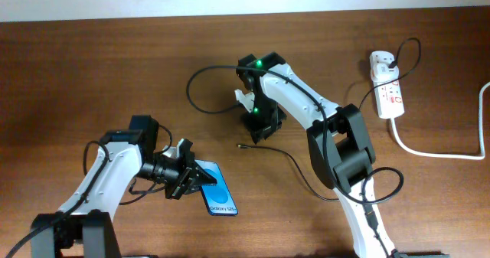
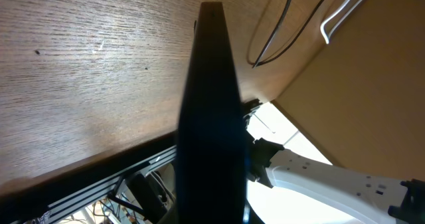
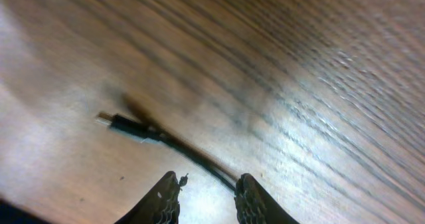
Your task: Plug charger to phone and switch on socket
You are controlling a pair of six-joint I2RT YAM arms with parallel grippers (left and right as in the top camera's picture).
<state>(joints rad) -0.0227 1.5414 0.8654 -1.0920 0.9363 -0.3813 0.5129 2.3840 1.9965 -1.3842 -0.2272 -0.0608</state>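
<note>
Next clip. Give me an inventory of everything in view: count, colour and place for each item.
phone: one, blue lit screen with black edges, front left of the table, one end in the left pincer.
charger: one, thin black cable, connector tip lying on the table centre, other end running to the socket.
socket: one, white with red markings, far right.
white cord: one, thick, from the socket to the right edge.
table: one, brown wood.
left pincer: one, black, shut on the phone.
right pincer: one, black, open, just above the cable near the connector tip.
</note>
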